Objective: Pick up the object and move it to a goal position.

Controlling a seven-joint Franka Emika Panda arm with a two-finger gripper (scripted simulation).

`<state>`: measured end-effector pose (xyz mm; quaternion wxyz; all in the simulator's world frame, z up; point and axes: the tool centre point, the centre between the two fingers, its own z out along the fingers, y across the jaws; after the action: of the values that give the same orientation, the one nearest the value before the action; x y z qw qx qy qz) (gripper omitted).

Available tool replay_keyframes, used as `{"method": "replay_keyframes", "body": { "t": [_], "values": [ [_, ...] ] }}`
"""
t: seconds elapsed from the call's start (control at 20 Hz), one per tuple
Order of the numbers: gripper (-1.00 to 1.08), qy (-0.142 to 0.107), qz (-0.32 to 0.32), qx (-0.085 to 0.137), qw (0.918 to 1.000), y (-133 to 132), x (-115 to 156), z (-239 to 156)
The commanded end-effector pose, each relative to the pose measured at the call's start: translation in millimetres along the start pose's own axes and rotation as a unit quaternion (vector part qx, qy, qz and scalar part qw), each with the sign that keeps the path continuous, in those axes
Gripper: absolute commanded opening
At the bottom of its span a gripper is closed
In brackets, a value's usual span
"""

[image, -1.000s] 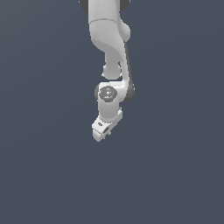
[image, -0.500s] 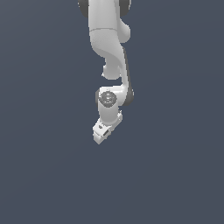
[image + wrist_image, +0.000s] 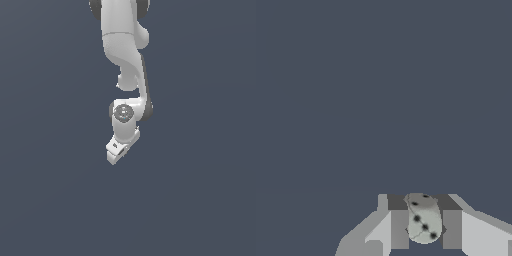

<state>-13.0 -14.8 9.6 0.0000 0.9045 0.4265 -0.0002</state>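
Note:
In the wrist view the object, a small pale grey rounded piece with dark spots, sits squeezed between the two grey fingers. My gripper is shut on it. The exterior view shows the white arm hanging down from the top, with the gripper at its lower end, tilted toward the exterior view's left. There the object is hidden by the hand. No goal marker shows in either view.
A plain dark blue-grey background surrounds the arm in both views. No other object, container or edge is visible.
The wrist and gripper have sunk a little in the exterior view since a second ago, with hardly any motion over the last half second. The grip looks unchanged.

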Motion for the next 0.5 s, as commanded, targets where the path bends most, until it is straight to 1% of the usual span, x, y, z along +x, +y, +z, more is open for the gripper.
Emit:
{"method": "replay_keyframes", "body": {
  "t": [0.0,0.2,0.45],
  "values": [
    [-1.0,0.0,0.0,0.0,1.0,1,-1,-1],
    [-1.0,0.0,0.0,0.0,1.0,9,-9,-10],
    [-1.0,0.0,0.0,0.0,1.0,30,-29,-35]
  ]
}}
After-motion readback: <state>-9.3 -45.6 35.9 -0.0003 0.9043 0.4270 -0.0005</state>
